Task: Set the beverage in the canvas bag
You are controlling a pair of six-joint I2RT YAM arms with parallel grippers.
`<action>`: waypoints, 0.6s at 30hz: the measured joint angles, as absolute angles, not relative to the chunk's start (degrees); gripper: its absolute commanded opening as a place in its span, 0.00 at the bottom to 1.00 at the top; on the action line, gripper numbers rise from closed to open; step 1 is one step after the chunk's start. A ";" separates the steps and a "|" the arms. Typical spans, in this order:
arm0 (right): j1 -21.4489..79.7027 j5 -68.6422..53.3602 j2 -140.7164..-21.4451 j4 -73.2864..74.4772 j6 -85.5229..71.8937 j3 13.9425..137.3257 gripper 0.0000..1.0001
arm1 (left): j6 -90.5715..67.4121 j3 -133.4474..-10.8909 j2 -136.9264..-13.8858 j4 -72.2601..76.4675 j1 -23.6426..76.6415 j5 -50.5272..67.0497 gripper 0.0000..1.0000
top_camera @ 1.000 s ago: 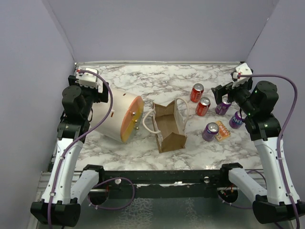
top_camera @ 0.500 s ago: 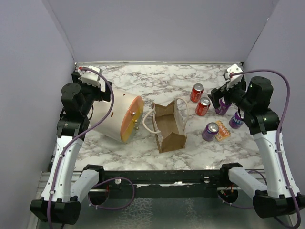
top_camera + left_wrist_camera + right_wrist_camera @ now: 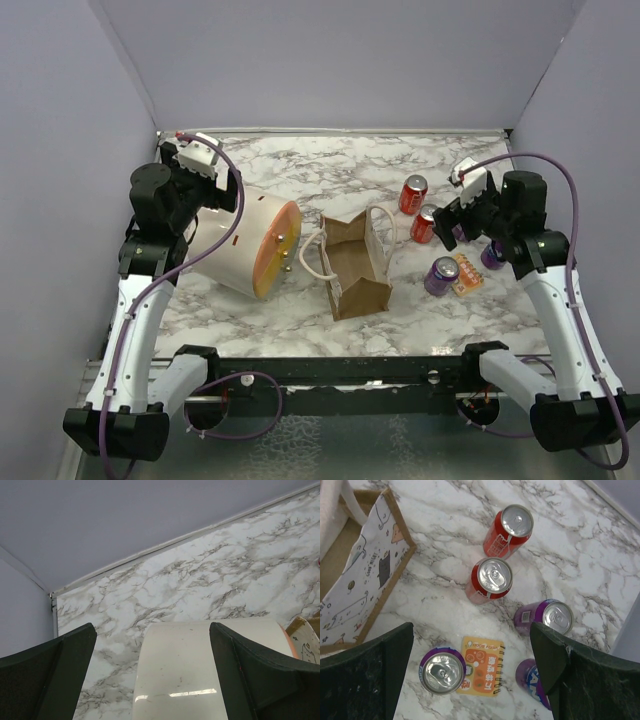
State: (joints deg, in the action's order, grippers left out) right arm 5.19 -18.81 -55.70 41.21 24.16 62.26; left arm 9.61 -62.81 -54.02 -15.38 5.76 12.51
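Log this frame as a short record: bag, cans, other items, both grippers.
canvas bag: upright, top open, no can visible inside
red cans: two, upright
purple cans: three, upright
notebook: orange, flat beside one purple can
cylinder: cream, orange end, lying on its side beside the bag
left gripper: open, empty, over the cylinder
right gripper: open, empty, above the cans

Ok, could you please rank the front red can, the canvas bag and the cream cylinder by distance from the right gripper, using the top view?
1. Front red can: just left of the right gripper in the view.
2. Canvas bag: centre of the scene.
3. Cream cylinder: far left, lying on its side.
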 measured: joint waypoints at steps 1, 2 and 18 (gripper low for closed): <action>5.19 -18.74 -55.94 41.91 24.56 62.17 0.99 | 9.82 -63.11 -54.24 -15.53 5.76 12.67 0.99; 5.19 -18.70 -56.21 42.63 25.23 62.13 0.99 | 9.98 -63.33 -54.41 -15.55 5.78 12.71 0.99; 5.19 -17.32 -63.86 53.34 34.72 55.00 0.99 | 10.66 -63.55 -55.57 -17.82 6.50 15.86 0.99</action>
